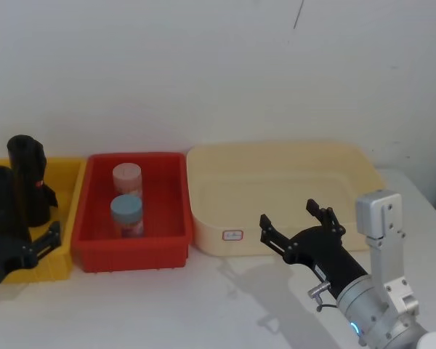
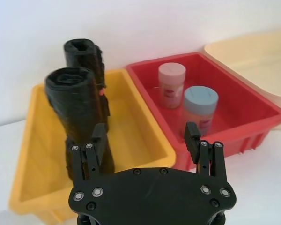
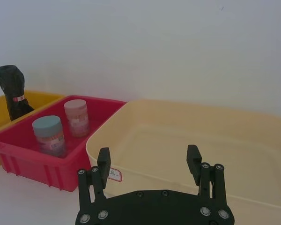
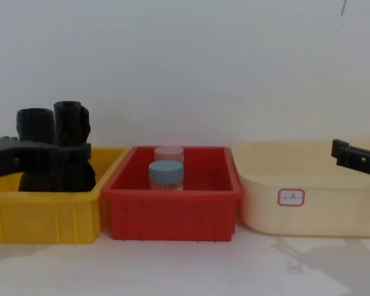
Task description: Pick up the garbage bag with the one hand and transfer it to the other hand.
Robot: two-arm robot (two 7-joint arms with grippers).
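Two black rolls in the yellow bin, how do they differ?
The garbage bag is plain; the marked roll carries a small red mark. The garbage bag stands nearer the left gripper; the marked roll stands behind it. Both are black and upright in the yellow bin.

The left hand (image 2: pixel 145 133) hangs open, one finger in front of the bag (image 2: pixel 75 101). The bag stands in the yellow bin (image 2: pixel 35 154).

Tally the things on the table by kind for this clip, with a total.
Bins: 3 (yellow bin, red bin, cream bin)
Black rolls: 2 (garbage bag, roll with red mark)
Jars: 2 (pink-lidded jar, blue-lidded jar)
Total: 7
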